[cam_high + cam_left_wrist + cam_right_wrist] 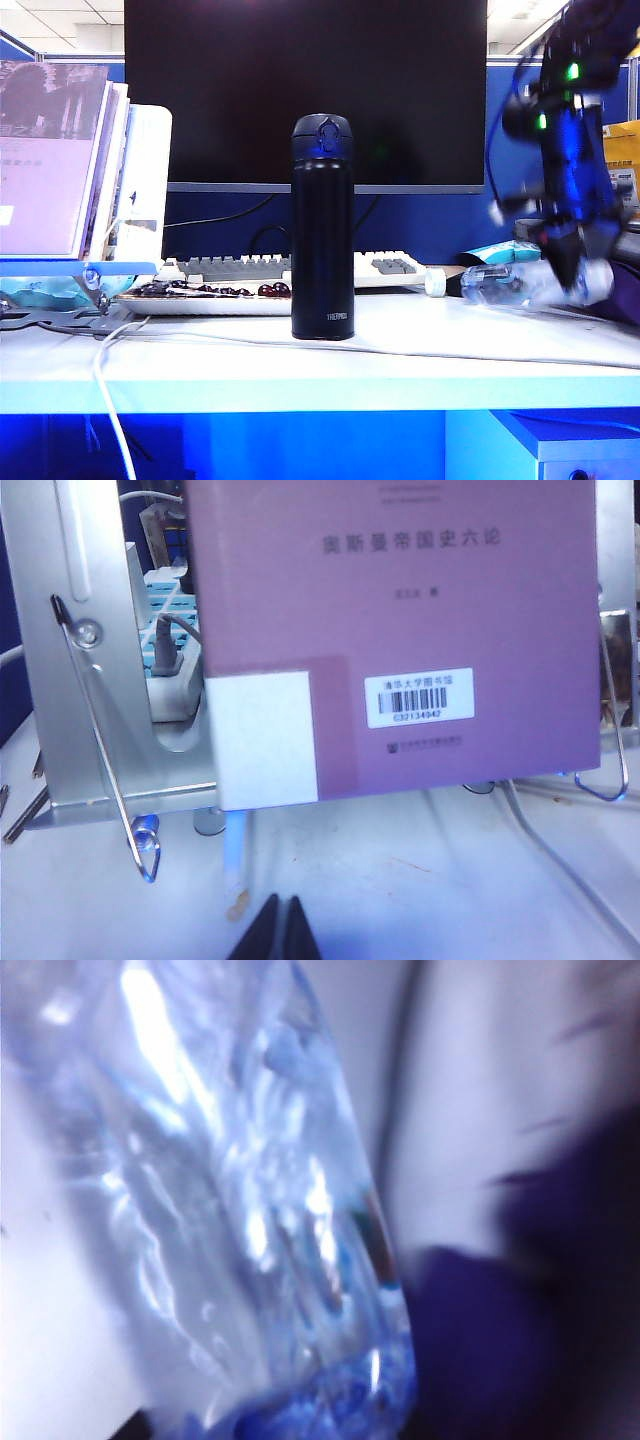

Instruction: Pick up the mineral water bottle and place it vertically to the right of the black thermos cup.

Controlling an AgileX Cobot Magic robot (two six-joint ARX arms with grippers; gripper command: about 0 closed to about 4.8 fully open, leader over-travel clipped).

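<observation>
I see black thermos cup upright mid-table, mineral water bottle lying toward right edge, keyboard behind thermos.

Monitor, keyboard, purple book on stand

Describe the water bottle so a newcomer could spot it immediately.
Start at the tall black thermos cup standing mid-desk. Look right: the mineral water bottle lies on its side there, white cap toward the thermos, under the right hand. It is the only clear, crinkled item.
</observation>
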